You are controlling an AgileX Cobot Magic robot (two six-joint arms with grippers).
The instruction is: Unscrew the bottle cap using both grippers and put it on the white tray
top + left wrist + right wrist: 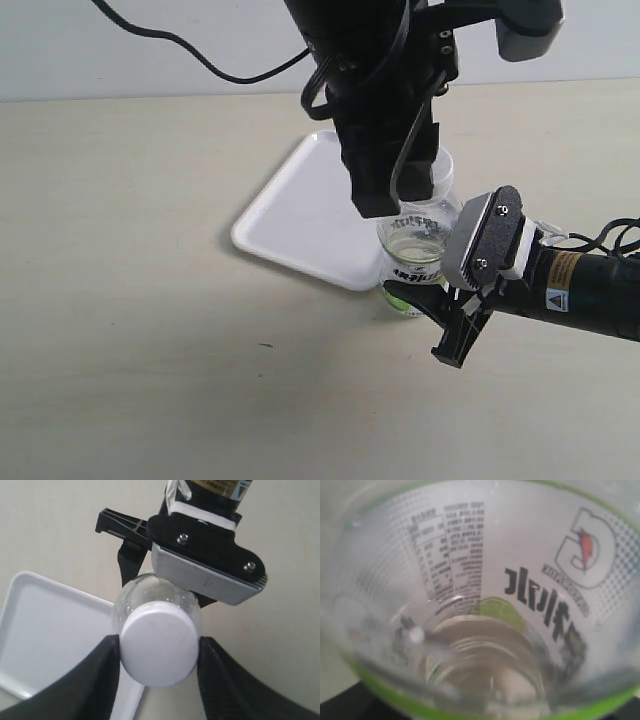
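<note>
On table, at tray corner — bottle point(415, 250): upright, clear plastic, green-and-white label. Base sits just beside the tray corner nearest the right arm; can't tell if it touches the rim.
cap point(157, 647): white, flat top, sitting on the bottle neck, not on tray. Partly hidden behind left gripper in ext view.
left gripper point(398, 198): all black, hangs down from above over the bottle top. Fingers point(102, 672) pressed on opposite sides of cap, pinching it.
right gripper point(428, 318): reaches in low from the right side. Grey plate point(480, 240) w/ two screws faces up, yellow label point(565, 268) on the arm behind it. Jaws straddle the bottle's lower body, clamped on it — one finger sits against the bottle wall in left wrist view, the other is hidden under the plate.
right wrist view: bottle label fills the frame, black characters + lime pic, blurry up close.
tray point(300, 210): white, rounded corners, low rim, flat on table point(130, 350), behind and left of bottle in ext view.
cable point(190, 50): black, runs off left arm toward top-left of ext view.
</note>
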